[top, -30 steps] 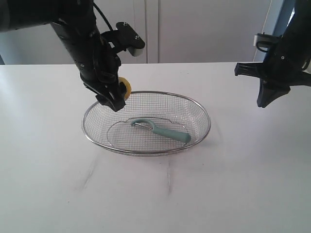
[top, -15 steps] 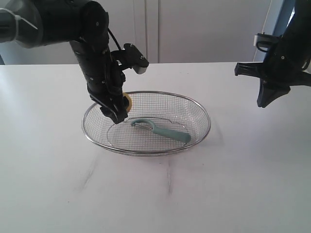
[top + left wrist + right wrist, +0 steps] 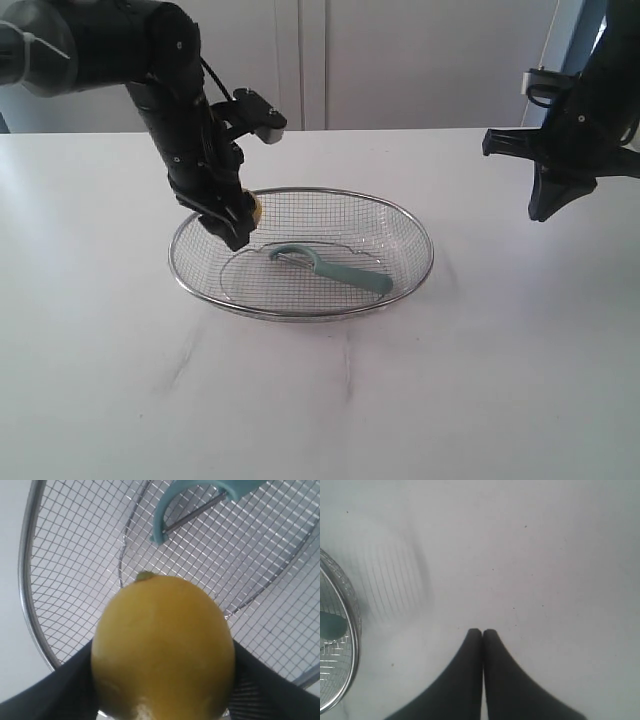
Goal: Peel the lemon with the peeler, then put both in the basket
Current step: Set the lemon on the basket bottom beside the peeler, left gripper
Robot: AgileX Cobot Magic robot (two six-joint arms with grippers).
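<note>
**Lemon coming down into the basket's left end**

Since a second ago the left gripper (image 3: 237, 225) has been dropping from above the back rim, and it is now reaching down inside the left end of the basket (image 3: 300, 315). Its jaws are standing wide and clamping the lemon (image 3: 256, 209) between them. In the left wrist view the yellow fruit is filling the space between the dark fingers (image 3: 45, 690). It is hanging over the wire mesh, though whether it is touching the mesh I cannot tell. The peeler (image 3: 335, 268) is lying on the basket floor just beside the lemon, its blade head pointing toward it. The right gripper (image 3: 545, 210) is hovering over the white table (image 3: 480, 400) well to the right of the basket. Its tips are pressing together and holding nothing.
</note>
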